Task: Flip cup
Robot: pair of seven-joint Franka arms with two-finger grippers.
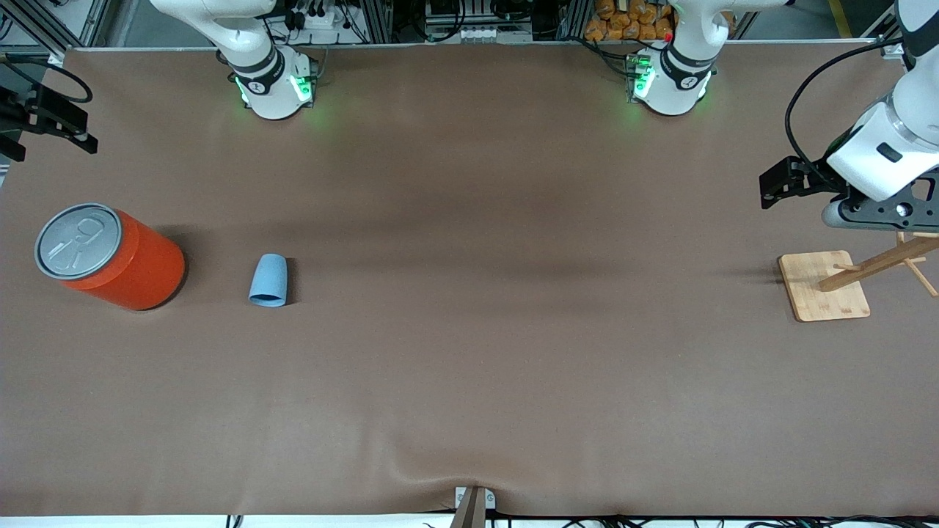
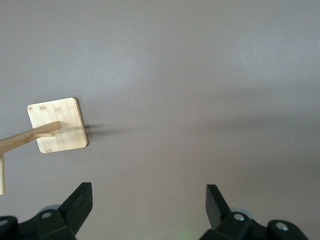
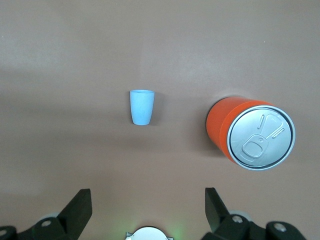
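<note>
The cup is small and light blue. It lies on its side on the brown table, its open mouth toward the front camera, beside the orange-red can toward the right arm's end. The right wrist view shows the cup well away from my right gripper, which hangs open and empty. In the front view the right gripper shows only partly at the picture's edge. My left gripper is open and empty over the left arm's end of the table, and in its wrist view the left gripper has only bare table between its fingers.
A large orange-red can with a grey pull-tab lid stands upright next to the cup; the can also shows in the right wrist view. A wooden peg stand on a square base stands below the left gripper.
</note>
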